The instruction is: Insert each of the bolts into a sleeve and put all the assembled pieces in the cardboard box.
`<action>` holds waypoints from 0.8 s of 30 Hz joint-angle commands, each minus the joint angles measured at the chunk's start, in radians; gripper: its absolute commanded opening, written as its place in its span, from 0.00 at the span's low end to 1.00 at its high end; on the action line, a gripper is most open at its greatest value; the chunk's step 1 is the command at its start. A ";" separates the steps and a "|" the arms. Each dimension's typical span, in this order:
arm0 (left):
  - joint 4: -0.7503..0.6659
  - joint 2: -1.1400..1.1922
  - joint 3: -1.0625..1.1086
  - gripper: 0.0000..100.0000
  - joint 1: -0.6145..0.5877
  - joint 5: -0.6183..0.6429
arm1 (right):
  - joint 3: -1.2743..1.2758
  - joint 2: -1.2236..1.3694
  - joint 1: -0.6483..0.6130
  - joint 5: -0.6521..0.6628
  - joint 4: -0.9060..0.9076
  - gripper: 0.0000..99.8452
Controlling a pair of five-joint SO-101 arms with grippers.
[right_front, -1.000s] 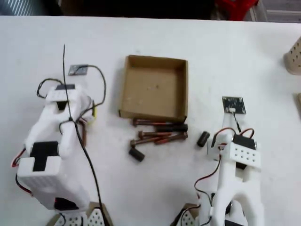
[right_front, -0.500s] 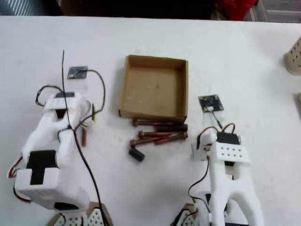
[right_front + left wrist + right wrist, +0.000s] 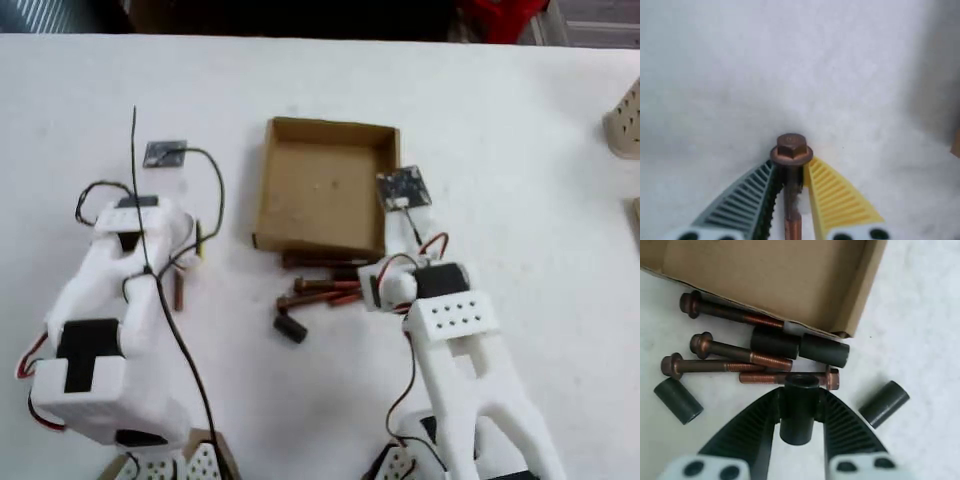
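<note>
Nearest the arm bases, the left arm [image 3: 105,300] stands over the left part of the white tabletop [image 3: 560,150]. The right arm [image 3: 455,335] stands over the middle right.

Item 1: the left gripper [image 3: 791,169] is closed tight on a copper bolt [image 3: 791,148]. The shank is pinched between the grey finger [image 3: 747,200] and the yellow finger [image 3: 837,197]. The hex head sits just past the fingertips, over bare tabletop and apart from the other parts.

Item 2: the right gripper [image 3: 799,396] is clamped on a black sleeve [image 3: 798,427], jaws parted no wider than the sleeve itself. The sleeve's open end points away from the wrist, toward the loose parts. Whether it touches the bolt just beyond it cannot be told.

Item 3: a loose sleeve [image 3: 679,400] lies on the tabletop on the side toward the left arm. A second loose sleeve [image 3: 884,403] lies on the opposite side. Both are apart from the right gripper.

Item 4: beyond the right gripper, four loose bolts [image 3: 740,352] lie flat, roughly parallel and bunched close. Three have their heads toward the left arm and the fourth is reversed. Among them, two further sleeves [image 3: 775,342] lie end to end, just beside the box.

Item 5: farthest, the cardboard box [image 3: 867,290] sits open side up. The farthest bolt lies along its near wall, outside it.
</note>
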 commanded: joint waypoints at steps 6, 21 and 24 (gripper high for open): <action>-0.020 -0.053 0.000 0.02 -0.008 -0.014 | -0.058 -0.025 -0.105 -0.015 -0.171 0.02; -0.020 -0.053 0.000 0.02 -0.008 -0.014 | 0.183 -0.154 0.196 -0.061 -0.176 0.02; -0.020 -0.053 0.000 0.02 -0.007 -0.014 | 0.187 -0.193 0.395 0.110 -0.176 0.02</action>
